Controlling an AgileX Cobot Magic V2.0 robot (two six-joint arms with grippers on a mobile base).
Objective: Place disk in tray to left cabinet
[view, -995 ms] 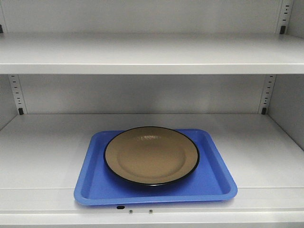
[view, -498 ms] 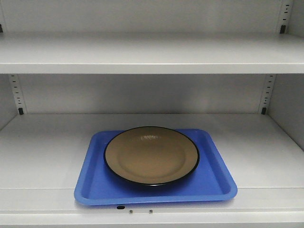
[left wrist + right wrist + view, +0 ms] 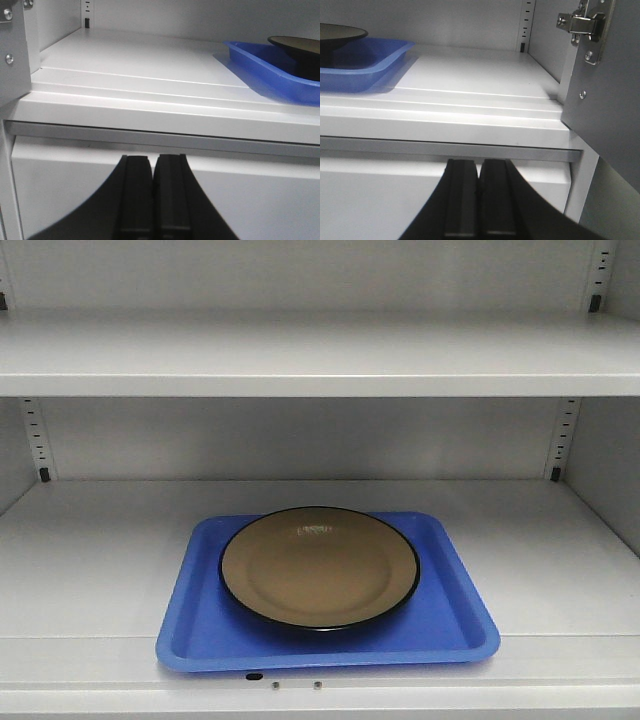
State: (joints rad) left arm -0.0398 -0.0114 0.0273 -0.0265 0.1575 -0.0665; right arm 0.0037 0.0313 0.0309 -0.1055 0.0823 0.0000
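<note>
Both of my grippers are fully closed and hold nothing: the left gripper [image 3: 152, 165] shows its black fingers pressed together at the bottom centre of the left wrist view, and the right gripper [image 3: 478, 170] shows the same at the bottom centre of the right wrist view. Each sits below the front lip of the shelf, apart from the load.

In the front view, the round, shallow tan-beige disk with a thin black rim [image 3: 319, 567] lies flat inside the blue plastic rectangular tray with rounded corners and a low raised rim [image 3: 455, 625], at lower centre of the frame. The tray rests on the wide lower shelf of the white left cabinet [image 3: 560, 540], close to the shelf's front edge.

Handling judgement: the disk looks glossy and rigid, so likely slippery and liable to chip if knocked. It is loose in the tray. The tray appears light and stiff. Grip the tray's raised rim at its two short sides and keep it level.
</note>
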